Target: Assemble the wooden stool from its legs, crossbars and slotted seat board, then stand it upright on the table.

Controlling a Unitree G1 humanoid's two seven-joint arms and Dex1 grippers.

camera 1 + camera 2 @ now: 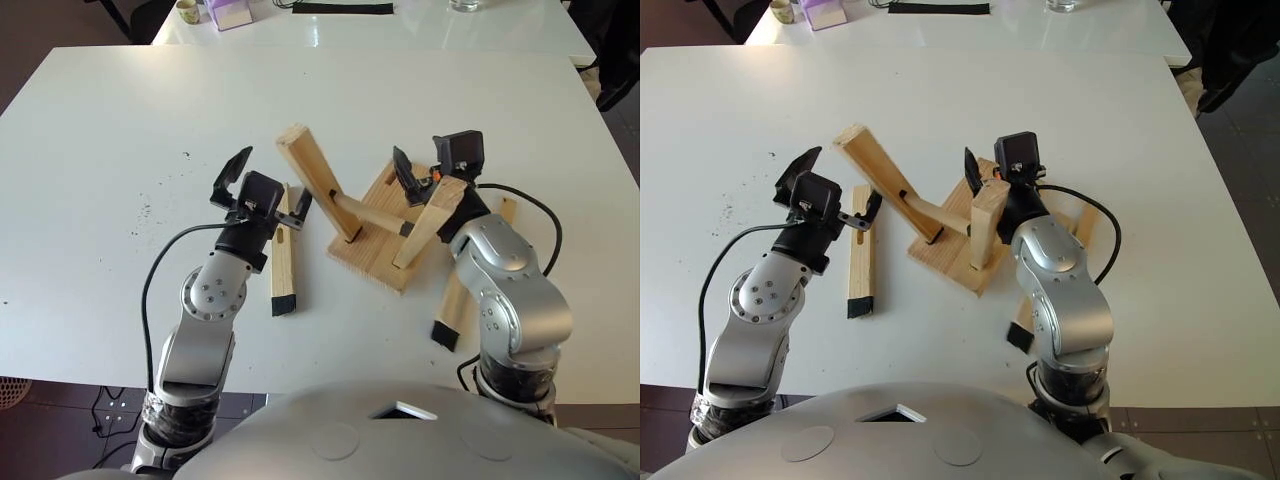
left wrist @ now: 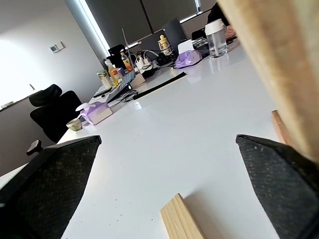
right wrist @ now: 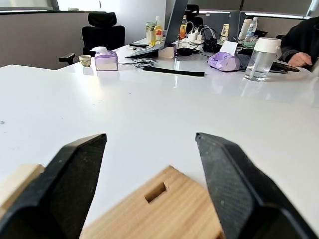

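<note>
On white table, seat board, office chair behind

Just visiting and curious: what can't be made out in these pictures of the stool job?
- Head view: the right arm hides most of a loose leg.
- Head view: whether the right standing leg sits fully in the seat board, too small.
- Left wrist view: a wood piece near the lens, cut off by the edge.
</note>
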